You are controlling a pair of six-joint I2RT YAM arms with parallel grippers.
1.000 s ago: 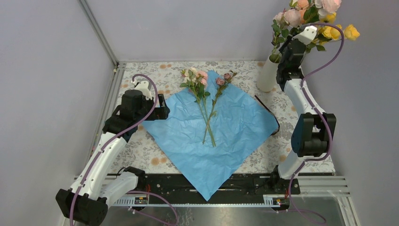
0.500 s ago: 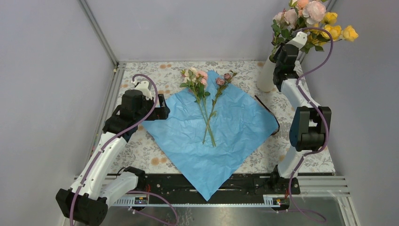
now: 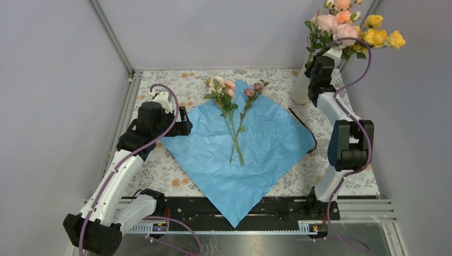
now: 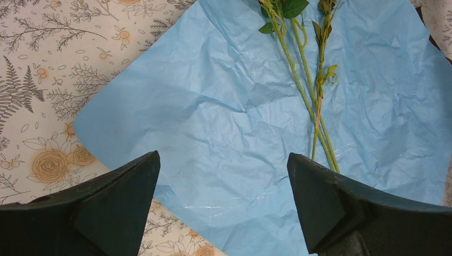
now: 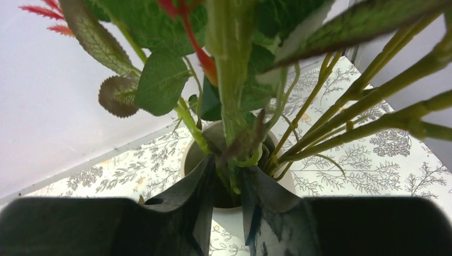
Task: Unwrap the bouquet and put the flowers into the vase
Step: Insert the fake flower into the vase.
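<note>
The beige vase point(image 3: 300, 89) stands at the back right and holds several pink and yellow flowers point(image 3: 346, 26). My right gripper point(image 3: 314, 65) is right over its mouth. In the right wrist view the vase rim point(image 5: 187, 154) lies just beyond the right gripper point(image 5: 228, 162), whose jaws stand slightly open around green stems point(image 5: 230, 106) that run down into the vase. The bouquet is unwrapped: its blue paper point(image 3: 250, 154) lies flat with a few pink roses point(image 3: 233, 120) on it. My left gripper point(image 3: 184, 121) hovers wide open over the paper's left corner point(image 4: 160, 106), with nothing in the left gripper point(image 4: 223, 156).
A dark brown ribbon point(image 3: 303, 124) lies along the paper's right edge. The floral-print tablecloth point(image 3: 170, 176) covers the table. Grey walls and a metal frame post point(image 3: 112, 37) close in the back and sides. The vase sits close to the back right corner.
The right gripper has sunk toward the vase mouth, lowering the flowers into the vase, and its jaws have parted a little. The left arm has not moved.
</note>
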